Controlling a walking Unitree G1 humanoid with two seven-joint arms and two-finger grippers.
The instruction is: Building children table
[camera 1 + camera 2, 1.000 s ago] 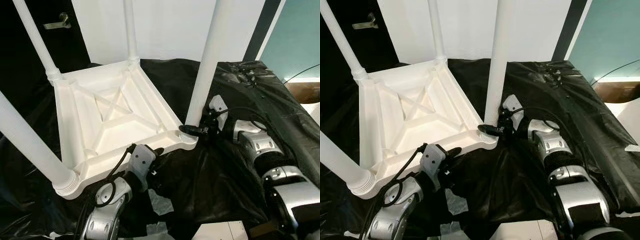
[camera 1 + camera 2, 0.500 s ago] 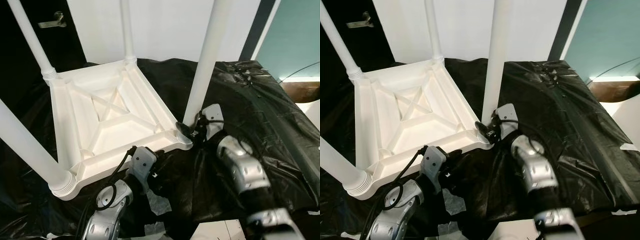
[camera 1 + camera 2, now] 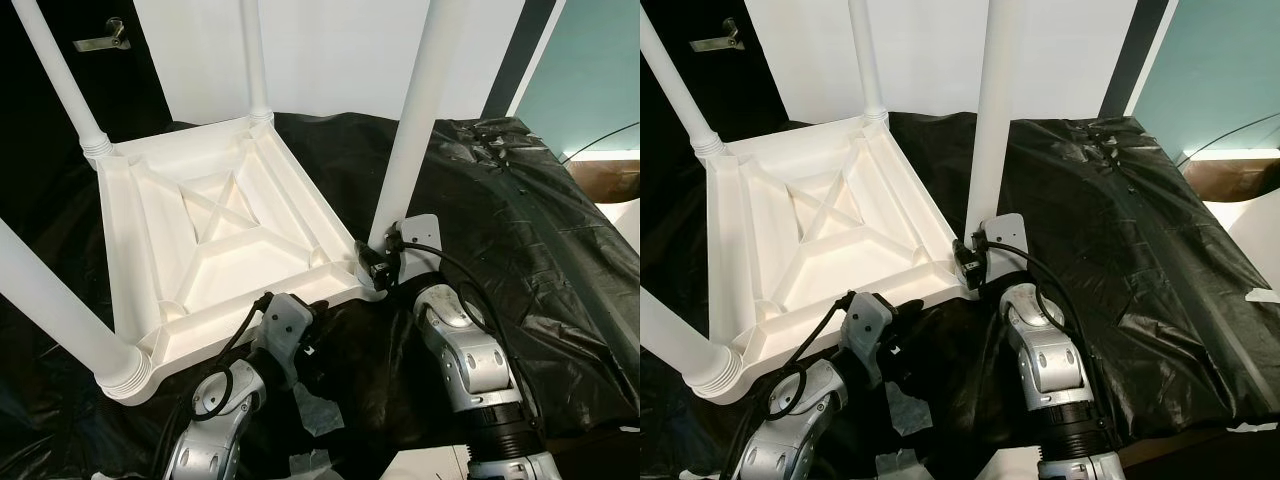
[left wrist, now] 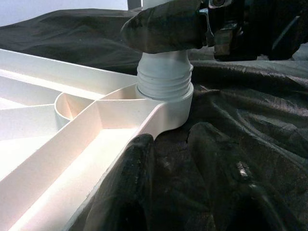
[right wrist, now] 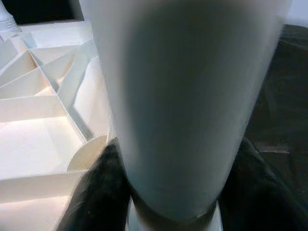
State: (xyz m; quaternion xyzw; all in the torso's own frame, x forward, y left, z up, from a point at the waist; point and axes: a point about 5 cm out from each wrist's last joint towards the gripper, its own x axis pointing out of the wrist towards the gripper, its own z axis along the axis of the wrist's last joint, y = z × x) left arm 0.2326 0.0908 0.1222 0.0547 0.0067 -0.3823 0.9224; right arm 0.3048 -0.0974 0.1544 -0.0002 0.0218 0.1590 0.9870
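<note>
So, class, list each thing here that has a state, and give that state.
Table top: upside down on the black sheet.
Near-right leg: upright in its corner socket.
Right hand: closed around that leg's base.
Left hand: open, beside the table top's near edge.

The upturned white table [image 3: 215, 235] takes the left half of the black-covered surface [image 3: 520, 230], its four legs standing up as posts at the corners. The near-right leg [image 3: 412, 120] is blocked at its base by the right gripper [image 3: 372, 262], whose fingers [image 5: 91, 192] close around it. The left gripper [image 3: 318, 305] sits just off the table's near edge, its fingers [image 4: 127, 187] apart on the cover. Between the legs, the ribbed underside lies open from above (shallow walls only). The surface's right half and far right corner are unoccupied, wrinkled cover
</note>
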